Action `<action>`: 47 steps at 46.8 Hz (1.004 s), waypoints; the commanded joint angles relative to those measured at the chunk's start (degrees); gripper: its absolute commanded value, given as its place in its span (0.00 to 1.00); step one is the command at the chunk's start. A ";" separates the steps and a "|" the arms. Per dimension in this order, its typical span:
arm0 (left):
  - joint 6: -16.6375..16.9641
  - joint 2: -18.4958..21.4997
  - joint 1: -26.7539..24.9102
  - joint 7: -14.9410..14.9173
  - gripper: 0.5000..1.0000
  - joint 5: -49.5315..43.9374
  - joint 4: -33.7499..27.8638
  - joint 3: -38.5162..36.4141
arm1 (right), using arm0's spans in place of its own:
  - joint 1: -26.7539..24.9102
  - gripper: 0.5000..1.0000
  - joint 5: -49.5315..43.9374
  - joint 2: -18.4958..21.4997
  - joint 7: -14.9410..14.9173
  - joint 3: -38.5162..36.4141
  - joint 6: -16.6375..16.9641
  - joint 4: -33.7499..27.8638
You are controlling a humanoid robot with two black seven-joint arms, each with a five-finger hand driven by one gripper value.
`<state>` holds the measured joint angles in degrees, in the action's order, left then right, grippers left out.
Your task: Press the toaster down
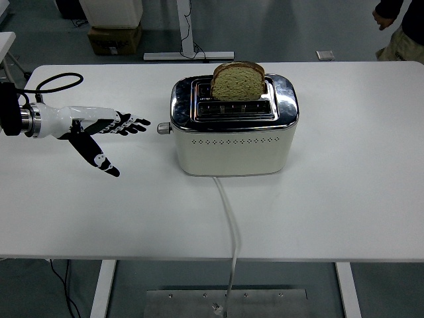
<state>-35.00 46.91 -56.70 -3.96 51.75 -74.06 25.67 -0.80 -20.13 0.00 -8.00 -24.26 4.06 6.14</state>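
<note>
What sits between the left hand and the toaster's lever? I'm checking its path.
Nothing: the head view shows only bare white table between the left hand and the lever.

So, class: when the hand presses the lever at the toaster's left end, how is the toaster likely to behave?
The toaster looks boxy and broad-based, so it probably won't tip. On the smooth white table it might slide slightly. The small lever likely gives downward stiffly under the open left hand.
</note>
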 commanded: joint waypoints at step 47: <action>0.00 -2.97 -0.07 0.00 1.00 0.81 1.81 -0.01 | 0.00 1.00 0.00 0.00 0.00 0.00 -0.02 0.01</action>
<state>-35.00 43.95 -56.87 -3.96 52.56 -72.27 25.66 -0.79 -20.13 0.00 -8.00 -24.26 4.04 6.14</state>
